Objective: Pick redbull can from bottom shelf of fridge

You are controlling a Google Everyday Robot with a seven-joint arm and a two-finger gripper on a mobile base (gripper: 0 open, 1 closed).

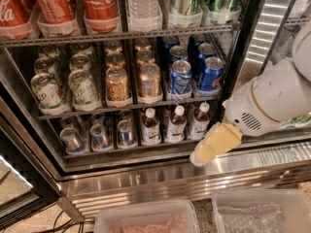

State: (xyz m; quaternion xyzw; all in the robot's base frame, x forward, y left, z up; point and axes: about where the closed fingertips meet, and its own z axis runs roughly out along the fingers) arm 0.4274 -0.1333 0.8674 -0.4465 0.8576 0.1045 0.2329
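Note:
The fridge (160, 178) stands open, with a steel frame and a dark interior. On its bottom shelf (127, 153), slim blue-and-silver redbull cans fill the three left lanes, with front cans in the left lane (73, 140), the middle lane (100, 136) and the right lane (126, 132). My gripper (206, 152), cream-yellow on a white arm (269, 101), hangs in front of the shelf's right end. It is to the right of the cans and touches none of them.
Three small brown bottles (175, 124) stand right of the redbull cans. The rack above holds gold cans (149, 80) and wider blue cans (180, 76). The steel door post (243, 52) is beside my arm. Two clear bins (146, 220) sit below on the floor.

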